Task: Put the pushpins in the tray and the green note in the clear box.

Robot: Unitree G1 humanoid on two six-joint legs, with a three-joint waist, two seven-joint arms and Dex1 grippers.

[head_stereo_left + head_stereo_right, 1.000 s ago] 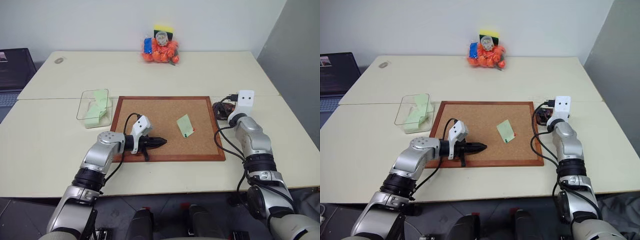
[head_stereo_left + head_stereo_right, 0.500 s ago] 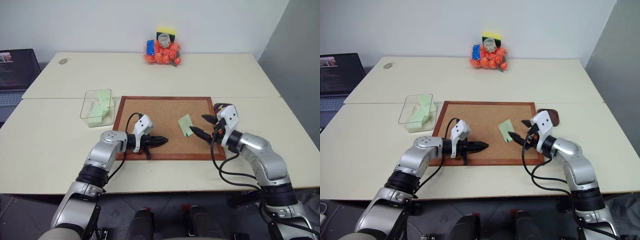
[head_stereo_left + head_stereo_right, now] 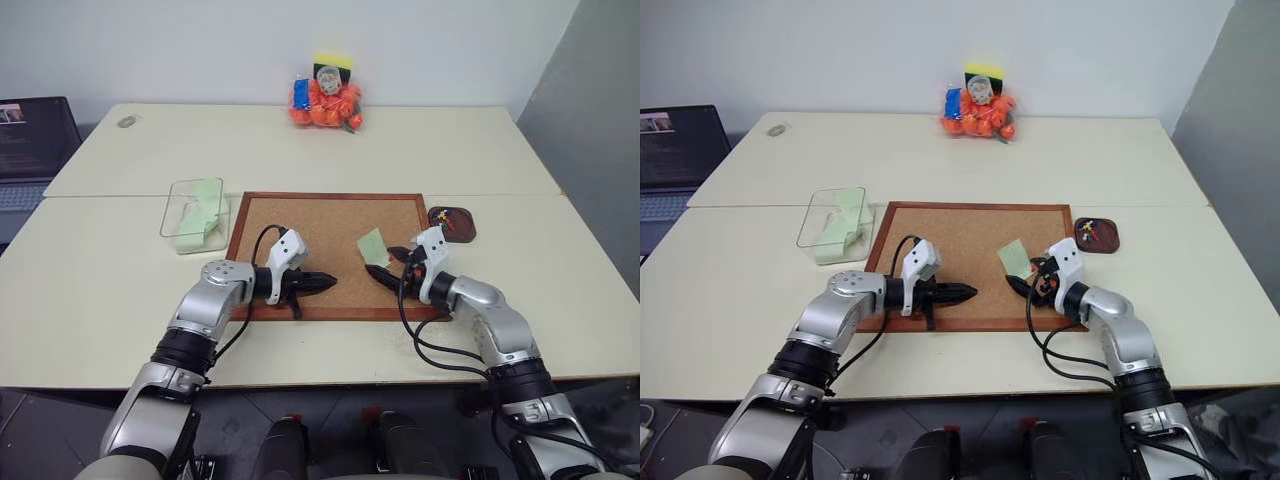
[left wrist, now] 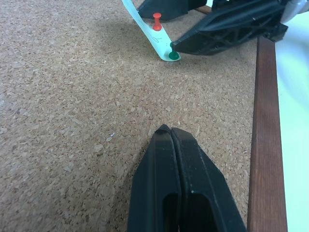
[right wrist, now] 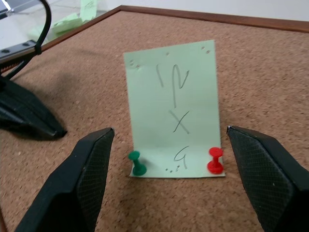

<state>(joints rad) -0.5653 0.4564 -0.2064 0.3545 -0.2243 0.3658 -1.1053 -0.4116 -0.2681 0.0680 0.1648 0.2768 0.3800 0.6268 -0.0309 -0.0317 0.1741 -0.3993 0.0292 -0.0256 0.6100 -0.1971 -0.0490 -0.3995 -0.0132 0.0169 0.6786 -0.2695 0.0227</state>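
Okay, right gripper [image 5: 169, 179] spread wide before the green note [image 5: 173, 108]; I'd narrow onto the red pushpin [image 5: 215, 160], left gripper [image 4: 167, 133] clenched empty.

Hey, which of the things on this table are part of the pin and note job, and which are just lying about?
Part of the job:
- green note, pinned to the corkboard
- red pushpin
- green pushpin
- tray
- clear box

Just lying about:
- bag of orange items
- laptop
- pale green sheets, already inside the clear box
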